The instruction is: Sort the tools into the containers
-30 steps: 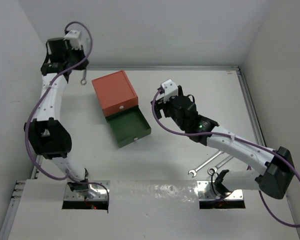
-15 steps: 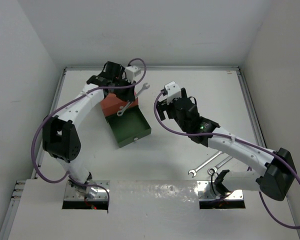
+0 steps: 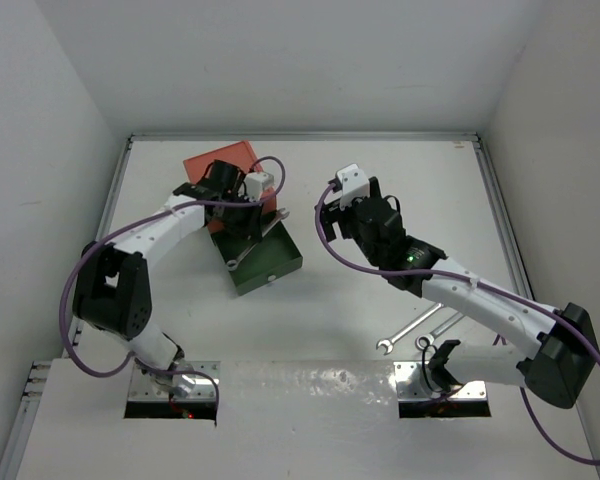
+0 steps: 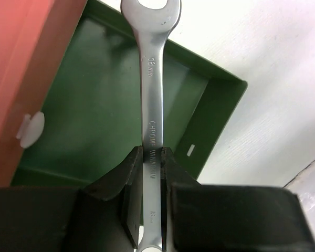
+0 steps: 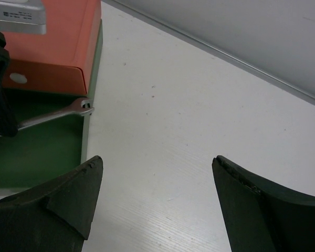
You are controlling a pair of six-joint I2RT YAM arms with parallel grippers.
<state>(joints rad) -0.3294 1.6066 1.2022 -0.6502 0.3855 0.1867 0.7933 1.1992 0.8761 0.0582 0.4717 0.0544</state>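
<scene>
My left gripper (image 4: 151, 157) is shut on a slim silver wrench (image 4: 152, 79) near its middle, holding it lengthwise over the open dark green lower drawer (image 4: 94, 105). From above, the wrench (image 3: 232, 263) lies slantwise across the drawer (image 3: 275, 262) under the left gripper (image 3: 242, 228). The orange-red upper drawer (image 3: 212, 166) is closed; its white knob (image 4: 31, 128) shows. My right gripper (image 5: 156, 163) is open over bare table, right of the box, with nothing between its fingers. It sees the wrench's head (image 5: 83, 107) at the drawer wall. Two more silver wrenches (image 3: 412, 326) lie near the right arm's base.
The left arm and its purple cable (image 3: 80, 290) arch over the table's left side. A raised rail (image 3: 500, 200) runs along the table's right edge and walls close the back. The right arm (image 3: 480, 300) stretches above the two loose wrenches.
The left arm swung from the far left back corner to the box, carrying the wrench, and now holds it low over the green drawer. The right gripper drifted slightly right and stayed open.
</scene>
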